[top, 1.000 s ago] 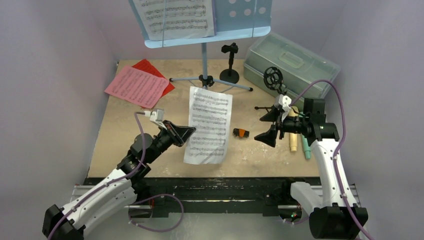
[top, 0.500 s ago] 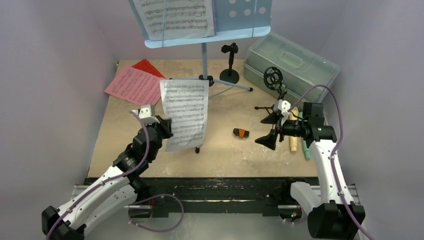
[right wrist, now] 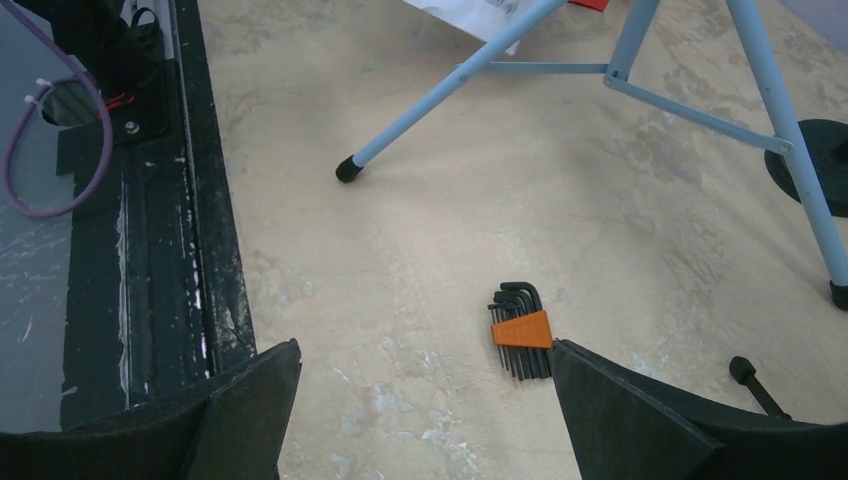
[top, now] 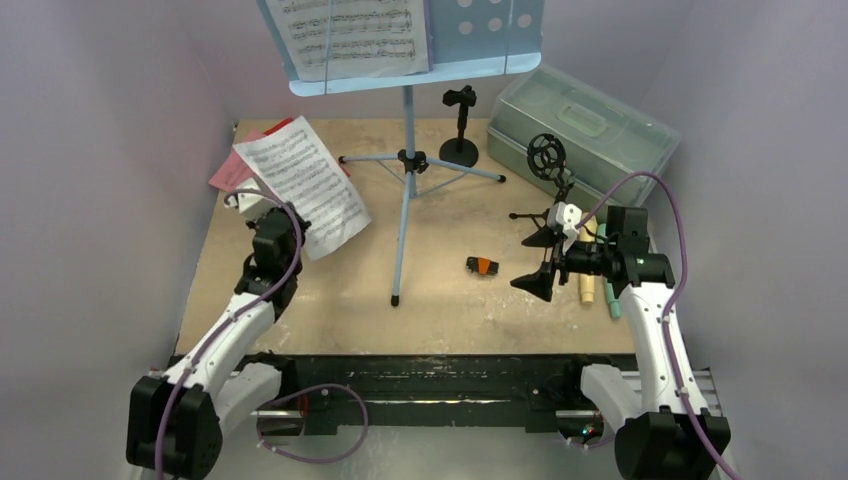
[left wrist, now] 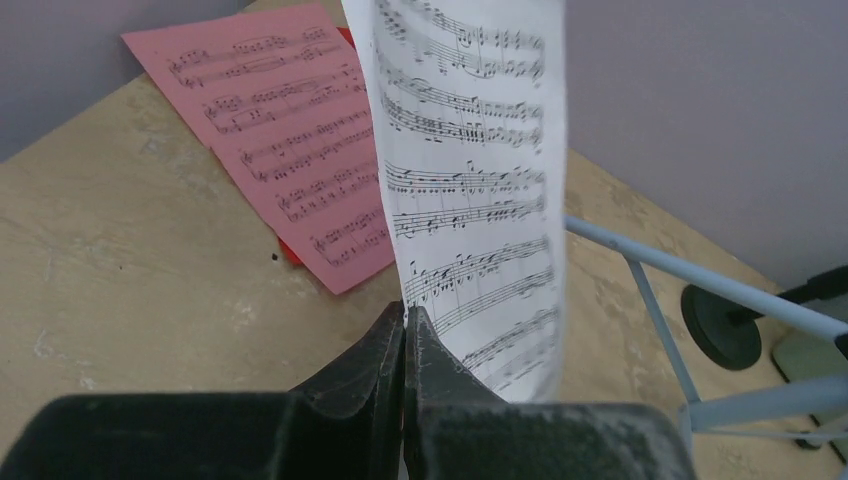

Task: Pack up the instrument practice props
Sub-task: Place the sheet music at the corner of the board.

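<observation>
My left gripper is shut on the lower edge of a white music page, which it holds upright above the pink and red pages at the back left. In the left wrist view the jaws pinch the white page with the pink pages beyond. The pale-blue rack on its tripod carries another white page. My right gripper is open and empty above the table. Cream and teal recorders lie behind it. Black mic holders stand at the back.
A translucent grey-green case stands shut at the back right. An orange-and-black hex key set lies mid-table, just by my right finger in the right wrist view. A tripod leg reaches toward the front.
My left gripper has carried the white page from the table's middle to the back left, over the pink pages. My right gripper has barely moved.
</observation>
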Robot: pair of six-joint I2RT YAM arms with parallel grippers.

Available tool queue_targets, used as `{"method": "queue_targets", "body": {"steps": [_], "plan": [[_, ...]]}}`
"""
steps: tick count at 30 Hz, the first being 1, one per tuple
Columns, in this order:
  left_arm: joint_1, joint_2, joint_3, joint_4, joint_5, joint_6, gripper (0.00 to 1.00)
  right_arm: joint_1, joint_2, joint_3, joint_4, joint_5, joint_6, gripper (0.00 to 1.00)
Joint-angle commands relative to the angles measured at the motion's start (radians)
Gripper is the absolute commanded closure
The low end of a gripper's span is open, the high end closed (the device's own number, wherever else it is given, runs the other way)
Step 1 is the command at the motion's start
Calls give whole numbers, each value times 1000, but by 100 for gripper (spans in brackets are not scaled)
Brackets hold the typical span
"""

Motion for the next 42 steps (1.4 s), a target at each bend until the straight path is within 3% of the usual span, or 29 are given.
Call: {"method": "queue_targets", "body": {"steps": [1, 6, 12, 18, 24, 28, 33, 35, 37, 42], "plan": [[126, 142, 49, 245, 111, -27, 100, -3, -19, -2, -18, -19, -40, 1], [310, 478, 105, 440, 264, -67, 100, -3, -24, 1, -35, -20, -55, 1], [467, 743, 214, 471, 493, -126, 100, -2, -31, 0, -49, -17, -71, 1], [500, 812, 290, 346, 441, -108, 100, -3, -26, 3, -55, -15, -77, 1], [507, 974, 586, -94, 355, -140, 100, -3, -23, 4, -57, -19, -79, 1], [507, 1038, 721, -294, 374, -142, 74, -3, -21, 3, -55, -23, -80, 1], [505, 956, 709, -321, 374, -138, 52, -3, -19, 3, -55, -19, -80, 1], [506, 907, 696, -335, 349, -134, 34, -3, -19, 3, -55, -17, -79, 1], [507, 852, 675, -344, 335, -135, 3, -3, -21, 3, -55, -16, -80, 1], [518, 703, 579, -309, 435, -134, 0, -3, -26, 1, -56, -18, -81, 1]]}}
